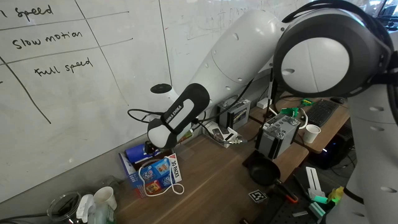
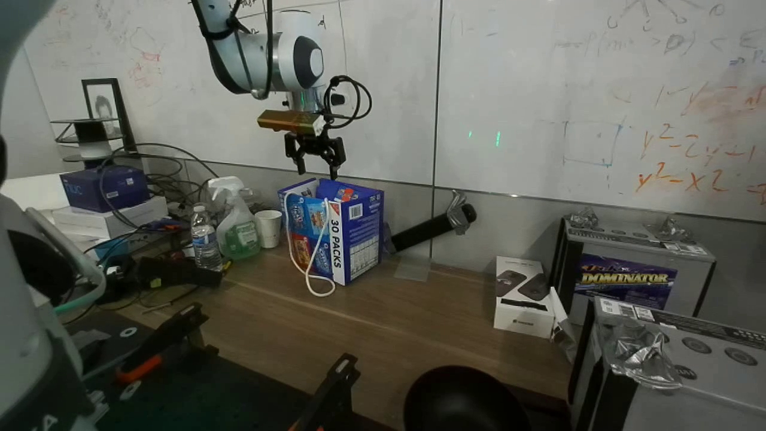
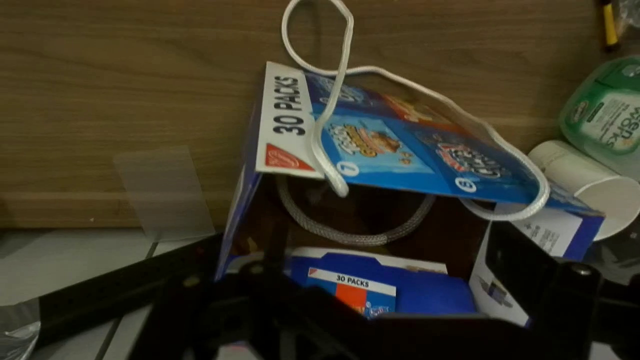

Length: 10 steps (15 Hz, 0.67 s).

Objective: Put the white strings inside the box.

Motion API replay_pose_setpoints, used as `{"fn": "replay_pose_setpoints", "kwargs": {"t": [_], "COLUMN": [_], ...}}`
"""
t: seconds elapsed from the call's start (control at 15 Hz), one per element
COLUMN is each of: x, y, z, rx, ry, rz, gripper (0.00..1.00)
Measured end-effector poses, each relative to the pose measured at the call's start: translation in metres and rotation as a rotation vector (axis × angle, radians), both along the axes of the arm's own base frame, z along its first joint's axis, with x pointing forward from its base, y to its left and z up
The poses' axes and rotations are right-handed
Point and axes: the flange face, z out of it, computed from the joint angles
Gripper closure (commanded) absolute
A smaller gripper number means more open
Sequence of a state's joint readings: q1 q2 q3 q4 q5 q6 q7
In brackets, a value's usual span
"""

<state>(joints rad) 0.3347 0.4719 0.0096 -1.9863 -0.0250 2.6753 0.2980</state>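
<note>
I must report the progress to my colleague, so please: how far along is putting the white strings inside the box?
Done in part: one length of the white strings curves inside the box. In hand: nothing; the jaws stand open above the box. Left: the lengths draped outside it, seen in both exterior views, probably need to go in.

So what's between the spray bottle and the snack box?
A white cup. In an exterior view it stands between the spray bottle and the snack box; the wrist view shows it there too.
</note>
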Motion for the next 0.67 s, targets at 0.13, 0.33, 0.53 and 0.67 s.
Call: {"fn": "replay_pose_setpoints", "kwargs": {"t": [0.13,0.33,0.53,0.67], "x": [-0.017,-0.047,-0.075,-0.091], "y": [-0.002,-0.007,-0.013,-0.018], "z": [-0.005,-0.018,-0.04,-0.059], "rx": [-0.01,-0.024,-0.028,-0.024], "ry": [0.034,0.082,0.127,0.151], "rz": [0.008,0.018,0.021,0.021], "gripper": [0.0,0.0,0.0,0.0]}}
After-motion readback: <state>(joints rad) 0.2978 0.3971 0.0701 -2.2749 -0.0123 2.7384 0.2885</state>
